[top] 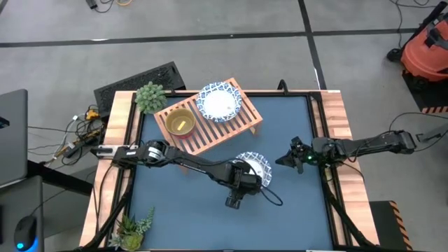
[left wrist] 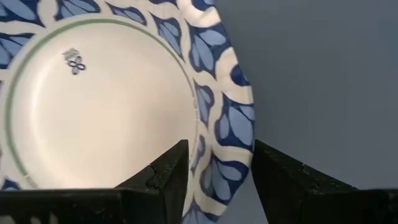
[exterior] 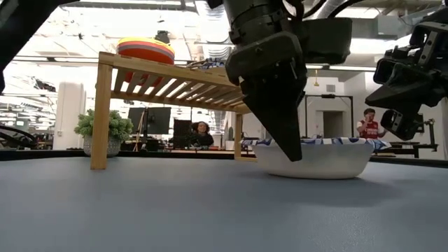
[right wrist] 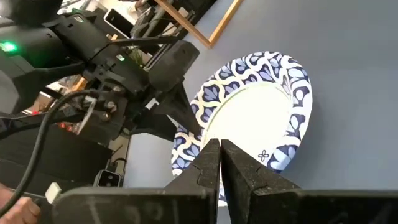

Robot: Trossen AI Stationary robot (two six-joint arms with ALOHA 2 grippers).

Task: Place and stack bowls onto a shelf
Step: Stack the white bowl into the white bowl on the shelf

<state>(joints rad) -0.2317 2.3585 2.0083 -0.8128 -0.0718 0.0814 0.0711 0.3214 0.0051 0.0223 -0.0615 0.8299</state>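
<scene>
Bowl rim [left wrist: 224, 124] between parted left fingers [left wrist: 168, 177]; right fingers [right wrist: 214, 165] together, apart.

Colours on the desk
White bowl [left wrist: 99, 106] with blue leaf-patterned rim and thin green ring; slate-blue desk [top: 189, 210]; light-wood shelf [top: 210, 129]; dark fingers [left wrist: 168, 174].

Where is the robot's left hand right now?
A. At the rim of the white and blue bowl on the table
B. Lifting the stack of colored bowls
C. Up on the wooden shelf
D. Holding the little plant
A: the left hand has one finger inside and one outside the rim of the white bowl with the blue patterned rim, which sits on the table.
</scene>
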